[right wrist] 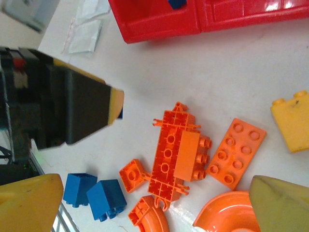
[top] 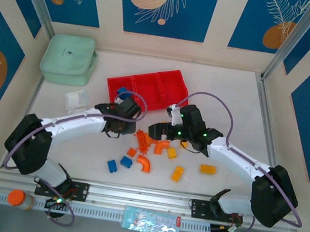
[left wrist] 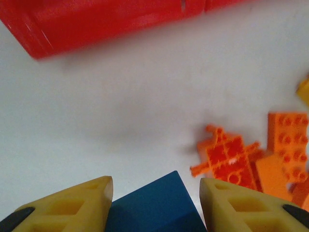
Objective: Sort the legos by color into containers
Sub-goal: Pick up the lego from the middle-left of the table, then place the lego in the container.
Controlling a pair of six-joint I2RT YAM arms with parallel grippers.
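The left gripper (left wrist: 155, 189) pinches a blue brick (left wrist: 153, 211) near the red tray (left wrist: 96, 21) while the right gripper (right wrist: 154, 203) hangs wide open and empty, and a loose pinch could drop the brick short of the tray.

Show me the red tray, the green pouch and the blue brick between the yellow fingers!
red tray (top: 160, 87): top view, bare middle compartment floor.
green pouch (top: 69, 59): top view, middle of its top.
blue brick (left wrist: 154, 208): left wrist view, its upper face.

Robot lab booth: aluminium rail (top: 129, 198), patterned wall panels (top: 162, 4), white tabletop (top: 236, 94).
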